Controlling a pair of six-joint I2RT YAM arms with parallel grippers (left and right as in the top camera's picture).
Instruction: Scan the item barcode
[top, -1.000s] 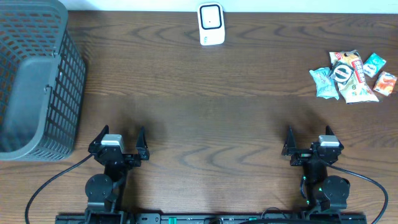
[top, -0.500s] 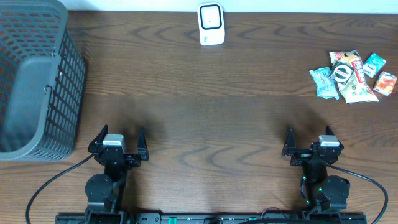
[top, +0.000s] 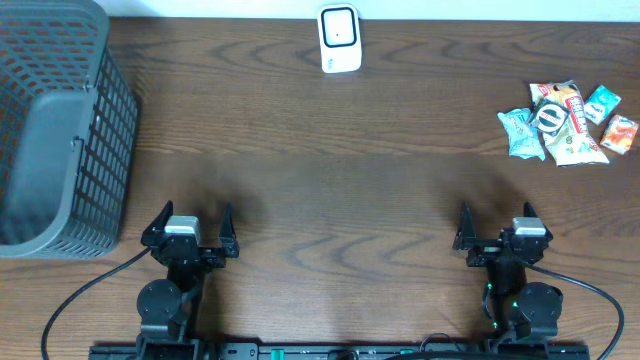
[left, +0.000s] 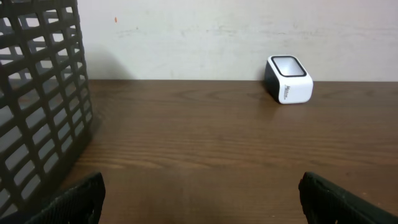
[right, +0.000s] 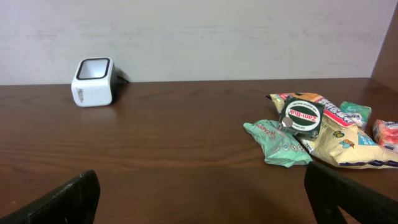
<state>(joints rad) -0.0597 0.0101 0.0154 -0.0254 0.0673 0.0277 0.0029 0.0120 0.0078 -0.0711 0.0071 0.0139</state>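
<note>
Black left claw (top: 195, 214) and right claw (top: 496, 214) both gape wide, holding nothing, raised over the desk's (top: 330, 180) near edge. Well beyond the right claw lie the snack packets (top: 560, 125). The scanner (top: 339, 38) stands at the far edge, the basket (top: 60, 130) far left.

One basket (top: 112, 150), one scanner (top: 340, 40), five small packaged items (top: 549, 119), two hands (top: 193, 222) (top: 496, 224)

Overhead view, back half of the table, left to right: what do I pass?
Grey mesh basket → white barcode scanner → pile of snack packets.
</note>
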